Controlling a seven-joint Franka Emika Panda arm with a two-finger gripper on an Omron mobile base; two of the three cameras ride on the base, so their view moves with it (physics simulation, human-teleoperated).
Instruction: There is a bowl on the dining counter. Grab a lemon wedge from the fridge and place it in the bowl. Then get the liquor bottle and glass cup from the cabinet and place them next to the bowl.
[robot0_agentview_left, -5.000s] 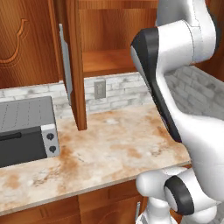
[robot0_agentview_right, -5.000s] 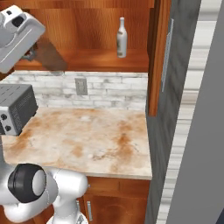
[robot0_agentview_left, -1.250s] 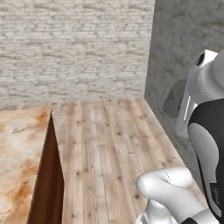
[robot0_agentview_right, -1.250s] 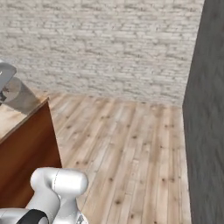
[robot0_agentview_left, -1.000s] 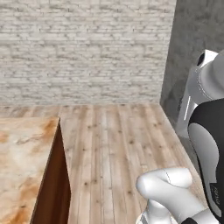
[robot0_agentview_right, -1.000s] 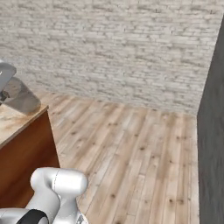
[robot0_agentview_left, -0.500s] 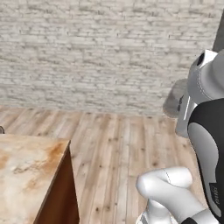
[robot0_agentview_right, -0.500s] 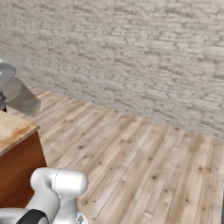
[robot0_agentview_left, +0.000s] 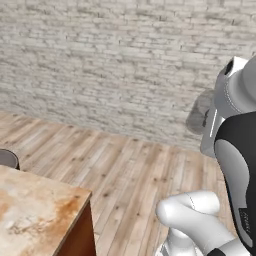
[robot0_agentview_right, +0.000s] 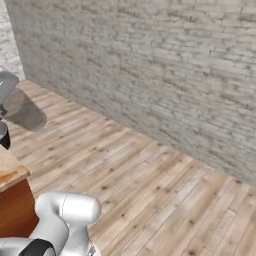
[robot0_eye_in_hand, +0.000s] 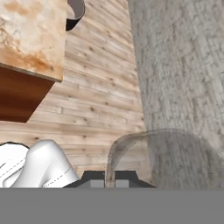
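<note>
Between closed hand (robot0_eye_in_hand: 114, 177), glass cup (robot0_eye_in_hand: 166, 159)

A corner of the table (robot0_agentview_left: 35, 215), its beige stone top blotched rusty brown over a reddish wood base, fills the lower left. A dark round object (robot0_agentview_left: 8, 159), cut off by the left edge, sits at the table's far edge. Beyond lies a pale plank floor (robot0_agentview_left: 125, 170) running to a grey brick wall (robot0_agentview_left: 115, 65). The white arm (robot0_agentview_left: 235, 165) rises at right.
</note>
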